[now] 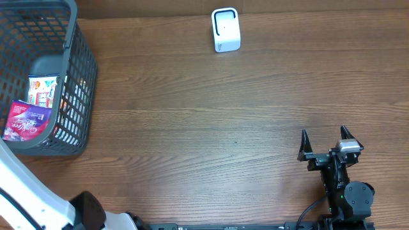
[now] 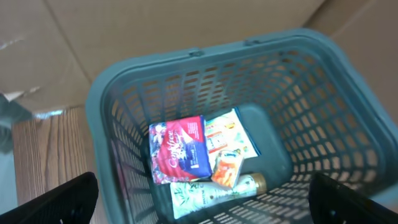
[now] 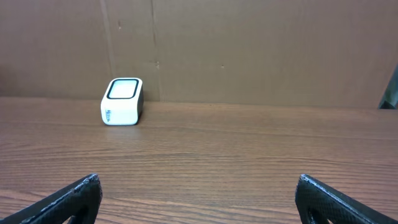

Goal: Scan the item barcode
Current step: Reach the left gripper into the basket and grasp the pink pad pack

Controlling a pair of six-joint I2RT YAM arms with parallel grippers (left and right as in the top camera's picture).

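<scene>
1. Left claw and right claw: two, both spread wide, holding nothing.
2. Below the left claw: one basket holding four items, including one red-purple packet.
3. Far ahead of the right claw: one white scanner, upright on the tabletop.

There's the left claw, jaws spread wide and empty, angled steeply downward. The right claw gapes wide too, nothing held, with the right arm folded low, aimed level ahead.
</scene>
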